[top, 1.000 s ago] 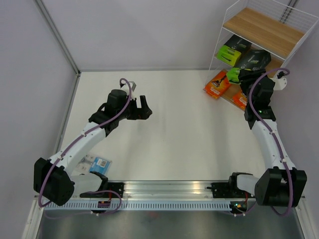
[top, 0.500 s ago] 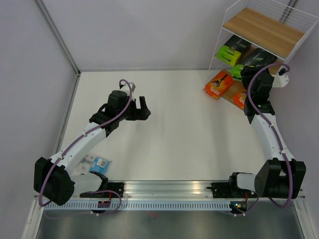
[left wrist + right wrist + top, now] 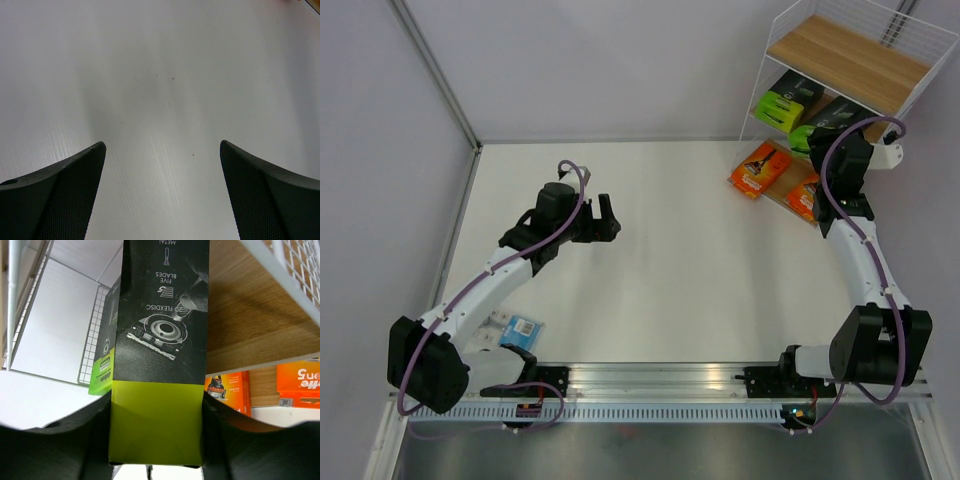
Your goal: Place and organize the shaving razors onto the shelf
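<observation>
Held box (image 3: 159, 340): black with a lime end, clamped between the fingers (image 3: 75, 440) of the right gripper (image 3: 156, 400), jaws about half-wide and pressed on both sides of the lime end. Lime end nearest the wrist, black end reaching into the shelf (image 3: 910, 45) at the level of the middle board (image 3: 250, 315); resting on that board or held just above it, cannot tell.

Second box (image 3: 788, 105): same black and lime, lying on the middle board just left of the held box, lime end toward the shelf's front.

Two orange cards, left card (image 3: 760, 168) and right card (image 3: 804, 197): flat, side by side, on the lowest board at the foot of the shelf, below both boxes. Top board (image 3: 850, 60) above them all.

Shelf standing at the far right corner of the table (image 3: 700, 260).

Blister (image 3: 515, 328): clear with blue card, flat on the table near the front left corner, just beside the left arm's base, well apart from the shelf.

Left gripper (image 3: 162, 144): fingers (image 3: 55, 200) spread as wide as they go, nothing between them, hanging over bare table left of the middle.
</observation>
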Robot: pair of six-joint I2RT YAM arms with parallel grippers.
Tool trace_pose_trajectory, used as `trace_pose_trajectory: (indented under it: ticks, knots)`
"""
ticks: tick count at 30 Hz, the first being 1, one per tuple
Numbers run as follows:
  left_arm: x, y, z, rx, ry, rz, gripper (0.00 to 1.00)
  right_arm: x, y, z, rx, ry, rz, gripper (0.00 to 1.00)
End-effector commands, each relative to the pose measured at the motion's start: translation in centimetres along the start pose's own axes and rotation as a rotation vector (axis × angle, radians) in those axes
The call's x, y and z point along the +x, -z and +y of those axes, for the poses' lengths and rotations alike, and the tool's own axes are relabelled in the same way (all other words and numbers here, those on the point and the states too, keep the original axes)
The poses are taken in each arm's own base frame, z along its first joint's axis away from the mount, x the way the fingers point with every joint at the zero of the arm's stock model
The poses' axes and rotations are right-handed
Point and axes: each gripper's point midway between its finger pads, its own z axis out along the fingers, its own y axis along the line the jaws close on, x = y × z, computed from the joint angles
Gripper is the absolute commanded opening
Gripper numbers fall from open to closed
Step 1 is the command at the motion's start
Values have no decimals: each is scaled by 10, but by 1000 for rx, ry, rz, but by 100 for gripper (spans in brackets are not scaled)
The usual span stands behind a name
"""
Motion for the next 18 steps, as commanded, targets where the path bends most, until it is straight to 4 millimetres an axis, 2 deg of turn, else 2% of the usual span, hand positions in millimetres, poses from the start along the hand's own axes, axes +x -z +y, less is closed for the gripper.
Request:
trace_pose_trajectory:
  ticks: [1, 4, 10, 18]
  knots:
    - [-8, 4, 3, -7, -32, -46, 100, -33, 2, 44, -103, -26, -57, 67]
    - [-9, 5, 5, -13, -31, -50, 100, -23, 6, 35, -65, -3, -4, 80]
    - [-8, 6, 4, -7, -27, -48, 100, -9, 21, -1, 47, 59, 72, 91]
    - [-8, 8, 3, -4, -24, -53, 100, -3, 29, -34, 135, 94, 108, 91]
